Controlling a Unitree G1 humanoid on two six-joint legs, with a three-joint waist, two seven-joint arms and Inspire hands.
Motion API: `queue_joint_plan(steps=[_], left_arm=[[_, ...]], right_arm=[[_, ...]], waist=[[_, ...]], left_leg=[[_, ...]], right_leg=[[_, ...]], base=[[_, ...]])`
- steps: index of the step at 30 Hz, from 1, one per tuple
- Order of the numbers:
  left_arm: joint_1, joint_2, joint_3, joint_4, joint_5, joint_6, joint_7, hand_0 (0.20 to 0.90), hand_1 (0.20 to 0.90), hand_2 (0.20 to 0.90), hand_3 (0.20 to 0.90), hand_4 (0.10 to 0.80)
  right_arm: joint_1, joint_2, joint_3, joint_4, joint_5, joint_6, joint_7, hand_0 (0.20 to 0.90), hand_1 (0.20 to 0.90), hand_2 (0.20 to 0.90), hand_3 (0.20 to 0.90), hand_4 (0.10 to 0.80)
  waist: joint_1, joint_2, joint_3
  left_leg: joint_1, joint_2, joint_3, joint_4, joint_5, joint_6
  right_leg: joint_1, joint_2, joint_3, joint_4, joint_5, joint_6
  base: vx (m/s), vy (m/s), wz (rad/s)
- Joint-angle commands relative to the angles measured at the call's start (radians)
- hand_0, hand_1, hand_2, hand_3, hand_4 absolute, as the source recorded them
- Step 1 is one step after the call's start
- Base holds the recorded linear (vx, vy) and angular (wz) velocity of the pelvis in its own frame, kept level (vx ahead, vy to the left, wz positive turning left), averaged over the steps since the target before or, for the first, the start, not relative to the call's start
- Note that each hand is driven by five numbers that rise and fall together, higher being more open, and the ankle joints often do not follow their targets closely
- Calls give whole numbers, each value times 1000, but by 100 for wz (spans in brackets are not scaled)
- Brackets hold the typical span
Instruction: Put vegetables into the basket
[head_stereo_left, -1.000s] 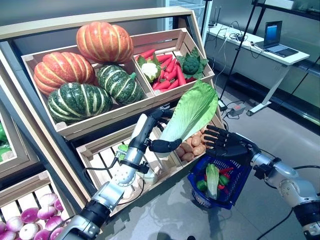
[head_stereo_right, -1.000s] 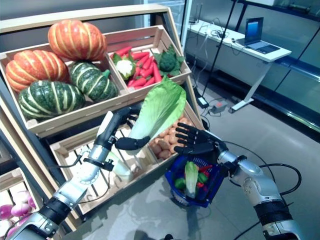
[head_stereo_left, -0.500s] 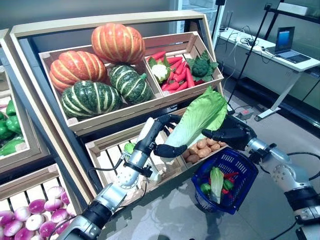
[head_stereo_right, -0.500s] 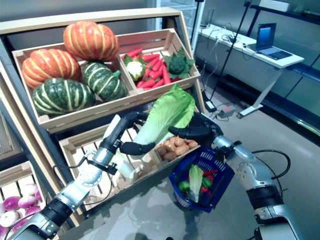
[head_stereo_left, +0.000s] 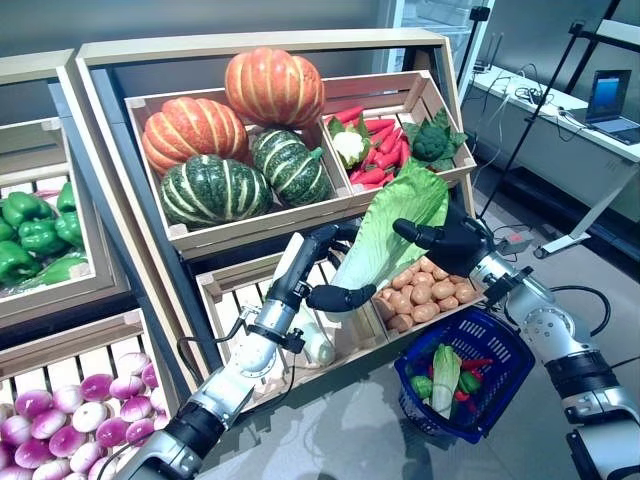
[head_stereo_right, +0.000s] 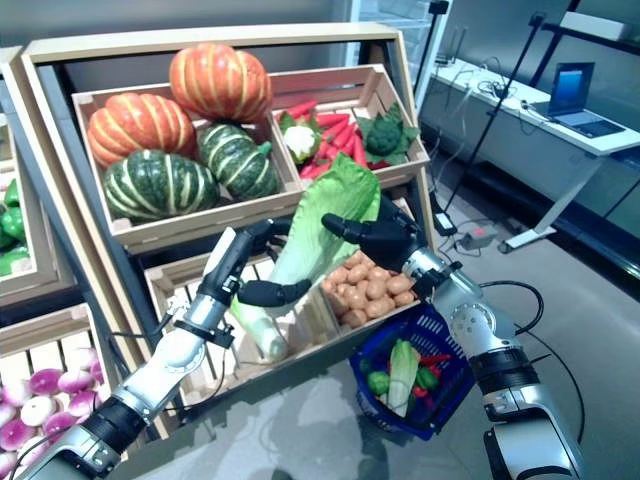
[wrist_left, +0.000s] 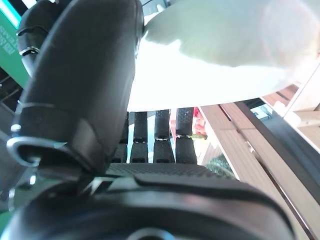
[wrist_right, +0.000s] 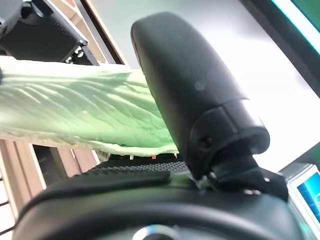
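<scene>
Two hands at one cabbage: a long green-leafed cabbage (head_stereo_left: 385, 235) with a pale stalk is held up in front of the shelving, in the left hand.
Left hand (head_stereo_left: 325, 270): thumb and fingers curled round the pale lower stalk; its wrist view shows the white stalk pressed against the thumb with the fingers wrapped underneath.
Right hand (head_stereo_left: 447, 243): at the leafy upper end, thumb lying over the leaf and palm behind it; its wrist view shows the green leaf between thumb and palm, not yet gripped.
Basket (head_stereo_left: 505, 345): blue plastic mesh, hanging low under the right forearm, below and to the right of the cabbage; the cabbage is not in it.
Basket contents: a pale green leafy vegetable standing on end, green peppers and something red beside it.
Potatoes (head_stereo_left: 415, 300): heaped in the lower right crate, just beneath the cabbage.
Pumpkins (head_stereo_left: 240, 135): two orange and two dark green striped, in the upper left crate.
Upper right crate (head_stereo_left: 440, 120): red carrots (head_stereo_left: 385, 150), a cauliflower (head_stereo_left: 347, 147) and a dark green leafy head (head_stereo_left: 437, 140).
Lower left crate (head_stereo_left: 235, 310): slatted wood, with a whitish vegetable lying in it.
Far left shelves: green peppers (head_stereo_left: 35, 225) above, purple-and-white turnips (head_stereo_left: 70, 420) below.
Background: a desk (head_stereo_left: 560, 120) with an open laptop (head_stereo_left: 610, 100).
</scene>
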Motion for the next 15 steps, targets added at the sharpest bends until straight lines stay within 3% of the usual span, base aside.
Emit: queue_joint_plan(steps=[1, 6, 7, 15], left_arm=[[-132, -19, -42, 3, -10, -131, -19, 300, 300, 300, 300, 400], [-143, -34, -57, 2, -2, -131, 1, 300, 300, 300, 300, 400], [-152, -38, -65, 1, 5, -126, 10, 300, 300, 300, 300, 400], [-167, -45, -77, -1, 22, -104, 43, 300, 300, 300, 300, 400]], right_arm=[[-229, 34, -23, -34, 93, -10, 66, 900, 900, 900, 900, 800], [-219, 48, 18, -7, 51, -8, 46, 900, 900, 900, 900, 800], [-216, 66, 34, 2, 48, -21, 30, 300, 300, 300, 300, 400], [-213, 122, 66, 7, -18, -54, -18, 300, 300, 300, 300, 400]], waist=[[-4, -41, -89], [-8, -41, -89], [-9, -40, -87], [-10, -33, -79]], left_leg=[[-1, -20, -7, 2, -124, -23], [-2, -21, -6, 2, -121, -20], [-2, -21, -5, 2, -120, -19], [0, -23, -7, 2, -119, -17]], right_leg=[[41, -37, -29, 2, -57, 29], [37, -38, -23, 2, -54, 29], [36, -38, -22, 2, -52, 29], [37, -38, -17, 2, -52, 29]], base=[[15, 11, 8], [2, 2, 1], [0, 0, 0], [0, 0, 0]])
